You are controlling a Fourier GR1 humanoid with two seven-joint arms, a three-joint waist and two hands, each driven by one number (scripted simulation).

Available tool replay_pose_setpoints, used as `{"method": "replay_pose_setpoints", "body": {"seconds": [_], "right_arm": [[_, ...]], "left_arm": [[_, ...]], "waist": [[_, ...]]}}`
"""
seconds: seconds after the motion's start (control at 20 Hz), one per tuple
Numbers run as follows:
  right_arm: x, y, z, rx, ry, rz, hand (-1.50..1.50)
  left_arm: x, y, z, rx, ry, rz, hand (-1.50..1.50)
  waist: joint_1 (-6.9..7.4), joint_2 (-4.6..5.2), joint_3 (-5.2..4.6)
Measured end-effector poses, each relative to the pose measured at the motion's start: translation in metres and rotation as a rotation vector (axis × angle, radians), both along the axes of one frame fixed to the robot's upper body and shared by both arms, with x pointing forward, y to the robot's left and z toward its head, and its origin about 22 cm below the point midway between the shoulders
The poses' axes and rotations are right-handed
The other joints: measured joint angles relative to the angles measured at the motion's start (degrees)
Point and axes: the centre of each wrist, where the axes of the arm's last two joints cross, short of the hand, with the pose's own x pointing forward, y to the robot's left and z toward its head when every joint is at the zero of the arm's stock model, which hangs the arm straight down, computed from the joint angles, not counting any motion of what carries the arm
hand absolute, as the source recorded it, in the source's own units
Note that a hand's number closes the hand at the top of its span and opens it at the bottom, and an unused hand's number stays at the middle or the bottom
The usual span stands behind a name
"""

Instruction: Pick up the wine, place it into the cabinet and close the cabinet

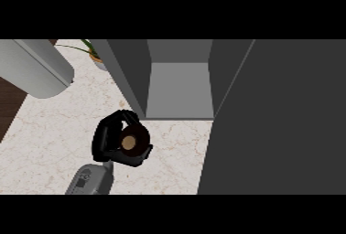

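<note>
Curling round the wine (130,140), the fingers (105,135) of the left hand (127,158) are closed on the bottle, so that only its round top is seen from above, brown at the middle and dark at the rim. The bottle is held upright, which is judged to suit a cabinet whose opening is tall and narrow. Whether its base is touching the desk (51,137) or is lifted clear cannot be told from this steep view. The grey forearm (88,180) is brought in from the lower edge, left of the opening. The wine is found just before the open cabinet (179,89), near the front lip of its pale floor. The cabinet door (277,119) is swung wide at the right and fills that side, so the way in is left free; the right hand is not shown. The placing and the closing are judged not yet done. A grey cylinder (34,68) and a plant (91,50) are set close together at the far left.
</note>
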Motion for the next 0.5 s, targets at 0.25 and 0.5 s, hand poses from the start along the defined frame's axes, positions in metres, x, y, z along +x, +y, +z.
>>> {"method": "replay_pose_setpoints", "body": {"seconds": [0.25, 0.5], "right_arm": [[0.001, -0.002, -0.004, 0.003, 0.013, -0.005, -1.5], [0.002, -0.005, -0.005, 0.009, 0.016, -0.01, -1.5]], "left_arm": [[-0.001, -0.034, 0.049, -0.053, -0.004, -0.036, 1.5], [0.0, -0.059, 0.095, -0.071, 0.011, -0.035, 1.5]], "waist": [[-0.14, 0.07, 0.01], [-0.34, 0.18, 0.0]]}}
